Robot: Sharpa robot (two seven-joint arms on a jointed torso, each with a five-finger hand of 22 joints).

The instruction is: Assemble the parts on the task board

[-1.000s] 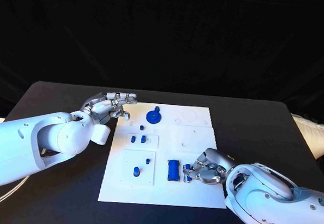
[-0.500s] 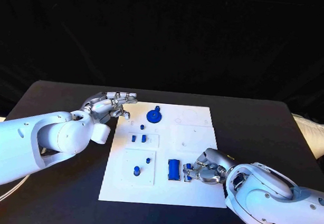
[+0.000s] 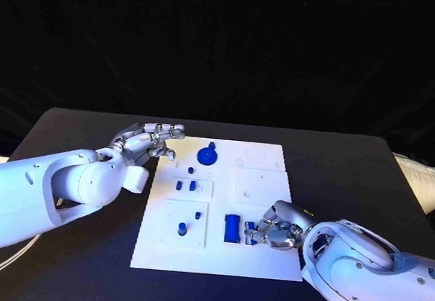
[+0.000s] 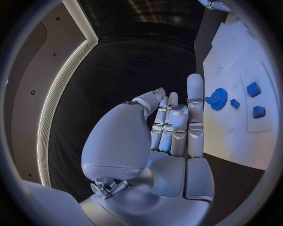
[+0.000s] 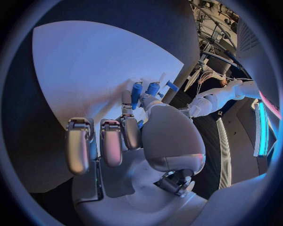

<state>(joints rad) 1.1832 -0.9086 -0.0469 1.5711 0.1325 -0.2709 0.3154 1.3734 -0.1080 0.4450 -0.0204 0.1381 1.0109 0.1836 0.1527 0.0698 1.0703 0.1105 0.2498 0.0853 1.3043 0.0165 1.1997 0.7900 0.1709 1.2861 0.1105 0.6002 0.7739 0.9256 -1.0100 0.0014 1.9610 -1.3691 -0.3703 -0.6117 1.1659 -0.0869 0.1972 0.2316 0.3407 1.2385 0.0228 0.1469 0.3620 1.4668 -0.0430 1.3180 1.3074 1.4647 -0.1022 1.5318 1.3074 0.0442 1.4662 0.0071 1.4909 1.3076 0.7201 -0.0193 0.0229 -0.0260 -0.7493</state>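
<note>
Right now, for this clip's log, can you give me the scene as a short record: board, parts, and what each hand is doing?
surface: black table
board: white task board, flat at the table's middle
parts: round blue gear-shaped part near the far edge; long blue block near the front; small blue pieces between them
left hand: at the board's far left corner, holding nothing, fingers extended
right hand: on the board beside the long blue block, fingertips at a small blue piece

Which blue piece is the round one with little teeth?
Find the white task board on the black table. Go to its far edge, beside the left hand. The gear sits there: round and toothed, unlike the small blocky blue pieces nearer the robot.
</note>
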